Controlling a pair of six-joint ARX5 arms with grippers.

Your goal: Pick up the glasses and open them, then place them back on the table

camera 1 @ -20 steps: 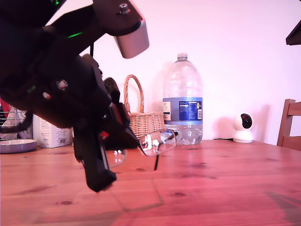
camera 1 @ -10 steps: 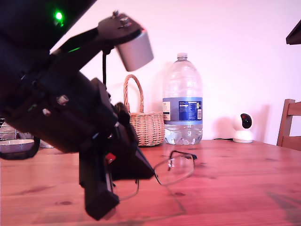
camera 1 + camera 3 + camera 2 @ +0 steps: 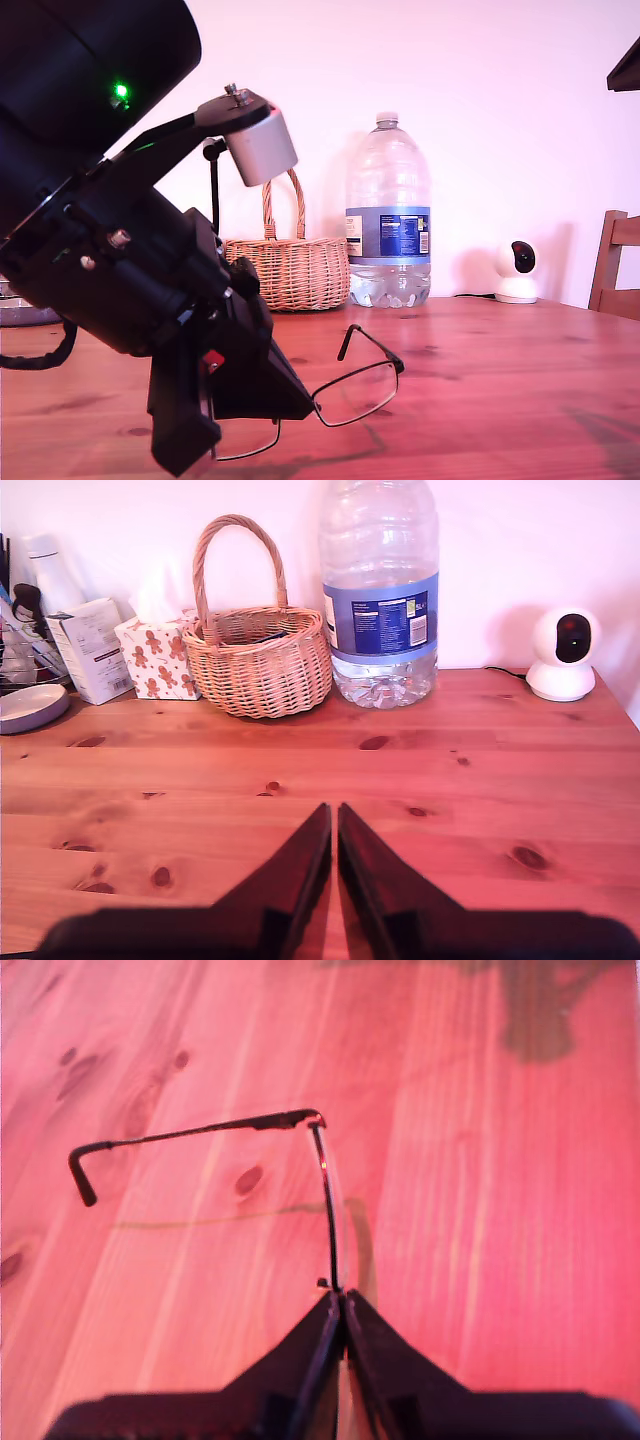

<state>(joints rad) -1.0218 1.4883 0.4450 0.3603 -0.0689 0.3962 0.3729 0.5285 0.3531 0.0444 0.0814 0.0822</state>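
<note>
Pinching glasses [image 3: 322, 1190], first hand [image 3: 338, 1310] closed.

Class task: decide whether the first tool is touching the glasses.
Touching. In the first wrist view, my first tool is shut on the frame of the glasses, which runs straight into its closed tips; the exterior view shows the same grip.

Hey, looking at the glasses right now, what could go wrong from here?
My first gripper pinches the glasses by the thin front frame alone, so they could twist or slip out of the jaws. One temple arm is swung open and sticks out; if the glasses come down tilted, it could catch on the table and bend. My second gripper is shut on nothing and away from the glasses, so nothing backs up the hold.
</note>
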